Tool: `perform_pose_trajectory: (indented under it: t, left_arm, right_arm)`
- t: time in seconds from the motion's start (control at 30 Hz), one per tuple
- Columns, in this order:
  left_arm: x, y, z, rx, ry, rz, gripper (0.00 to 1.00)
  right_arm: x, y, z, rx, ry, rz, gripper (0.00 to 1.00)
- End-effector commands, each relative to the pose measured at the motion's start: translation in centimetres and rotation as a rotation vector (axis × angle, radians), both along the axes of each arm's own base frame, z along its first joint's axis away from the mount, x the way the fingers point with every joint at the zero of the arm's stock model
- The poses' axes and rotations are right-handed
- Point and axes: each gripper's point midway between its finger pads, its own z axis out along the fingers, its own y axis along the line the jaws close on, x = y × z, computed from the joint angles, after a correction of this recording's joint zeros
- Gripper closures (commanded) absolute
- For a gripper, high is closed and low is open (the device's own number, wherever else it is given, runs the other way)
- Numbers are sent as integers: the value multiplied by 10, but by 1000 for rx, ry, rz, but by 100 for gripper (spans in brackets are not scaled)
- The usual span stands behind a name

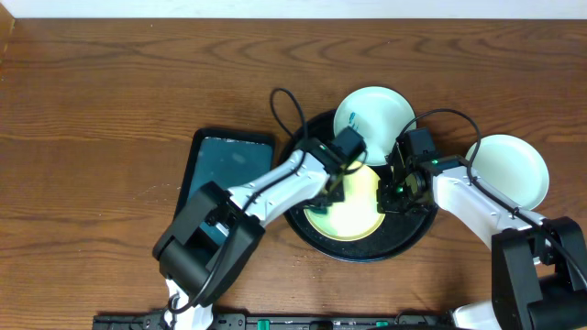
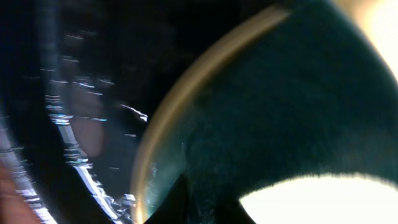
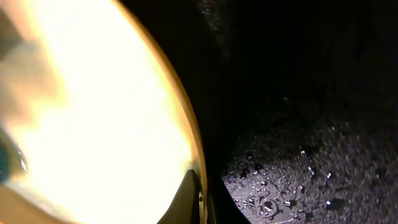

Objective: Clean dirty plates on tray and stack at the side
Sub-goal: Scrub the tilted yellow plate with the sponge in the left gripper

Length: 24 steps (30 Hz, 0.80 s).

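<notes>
A pale yellow plate (image 1: 353,209) lies on the round black tray (image 1: 404,240). My left gripper (image 1: 343,170) is down on the plate's left edge, shut on a dark teal sponge (image 2: 280,124) that covers part of the plate (image 2: 323,199). My right gripper (image 1: 399,190) is shut on the yellow plate's right rim (image 3: 202,199), one finger on each side of the rim. A mint-white plate (image 1: 376,110) with a teal smear rests on the tray's back rim. Another mint-white plate (image 1: 512,170) lies on the table to the right.
A rectangular dark teal tray (image 1: 225,170) lies on the table left of the black tray, partly under my left arm. The two arms' cables loop above the black tray. The wooden table (image 1: 110,110) spreads to the left and the back.
</notes>
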Motion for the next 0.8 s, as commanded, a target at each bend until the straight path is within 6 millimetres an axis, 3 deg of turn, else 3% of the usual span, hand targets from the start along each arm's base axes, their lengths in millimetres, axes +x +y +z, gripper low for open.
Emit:
perform_pose_trajectory:
  t: [0.0, 0.07, 0.13, 0.33, 0.47, 0.77]
  left_arm:
    - [23, 85, -17, 347, -84, 45, 92]
    - [20, 90, -17, 356, -65, 51, 92]
    - [12, 81, -21, 303, -18, 54, 93]
    - [-21, -1, -27, -142, 216, 52, 92]
    - [-6, -35, -23, -273, 146, 8, 92]
    - [27, -60, -17, -315, -45, -38, 92]
  right_arm:
    - [-13, -19, -19, -111, 45, 5, 99]
    - [-13, -19, -19, -112, 46, 5, 99]
    - [-13, -19, -19, -112, 45, 8, 99]
    - [-13, -19, -19, -111, 45, 8, 99]
    - [-13, -19, -19, -112, 42, 16, 99]
    - [-12, -23, -19, -131, 36, 18, 99]
